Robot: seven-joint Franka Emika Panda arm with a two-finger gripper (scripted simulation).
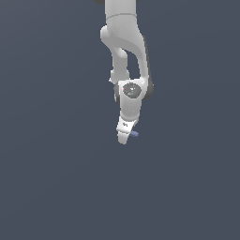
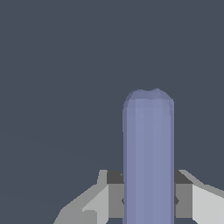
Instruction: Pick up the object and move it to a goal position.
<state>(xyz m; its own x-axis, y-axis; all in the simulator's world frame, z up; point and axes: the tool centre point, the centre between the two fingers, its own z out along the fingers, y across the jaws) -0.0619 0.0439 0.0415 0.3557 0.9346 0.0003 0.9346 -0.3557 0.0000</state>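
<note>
In the exterior view the white arm (image 1: 125,56) hangs down from the upper edge, and its gripper (image 1: 124,136) points downward over a plain dark grey-blue ground. Just beside the tip of the gripper, on the exterior view's right, a very small piece of the periwinkle-blue rod (image 1: 135,134) sticks out — here it is only a few pixels, and this view does not show how the jaws stand.

The wrist view shows what the exterior view hides. There the rod (image 2: 148,153) fills the middle of the picture as a long rounded bar, and it passes between the two fingers (image 2: 114,194), whose dark pads touch it on both sides. So the gripper (image 2: 148,199) is closed around the rod and holds it — nothing else touches the rod.
</note>
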